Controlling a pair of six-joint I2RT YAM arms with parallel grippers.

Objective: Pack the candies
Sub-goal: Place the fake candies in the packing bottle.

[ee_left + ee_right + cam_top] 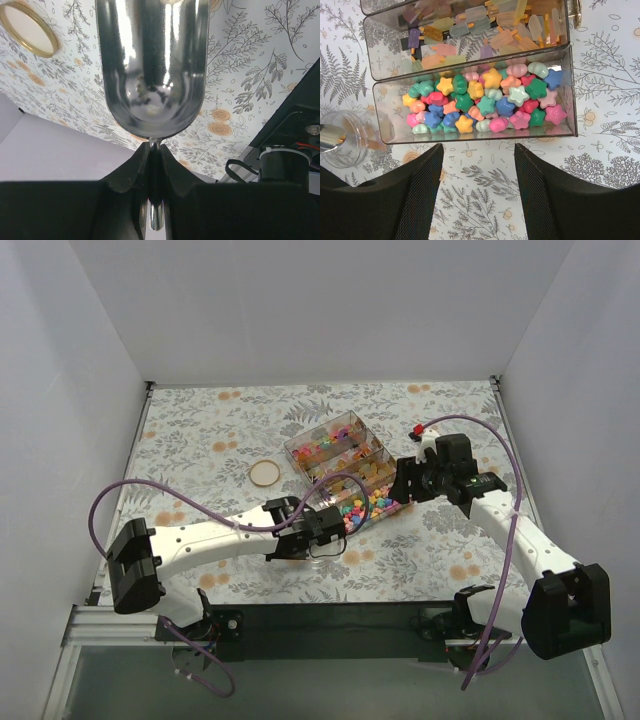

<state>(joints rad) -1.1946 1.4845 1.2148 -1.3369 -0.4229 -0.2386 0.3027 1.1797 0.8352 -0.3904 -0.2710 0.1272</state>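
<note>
The candies point(485, 102) are bright star shapes heaped in the nearest compartment of a clear box point(340, 452), with pale lolly-shaped ones point(485, 30) in the compartment behind. My right gripper point(479, 150) stands open just short of the box wall, nothing between its fingers; in the top view the right gripper point(402, 486) sits at the box's right end. My left gripper point(155, 150) is shut on the thin handle of a shiny metal scoop point(152, 65), whose bowl shows no candies. In the top view the left gripper point(335, 523) is at the box's near left corner.
A small clear jar point(345, 145) stands on the fern-print cloth by the box's corner, close to the left arm. A round gold-rimmed lid point(264, 473) lies left of the box, also seen as the lid point(27, 27) in the left wrist view. White walls enclose the table.
</note>
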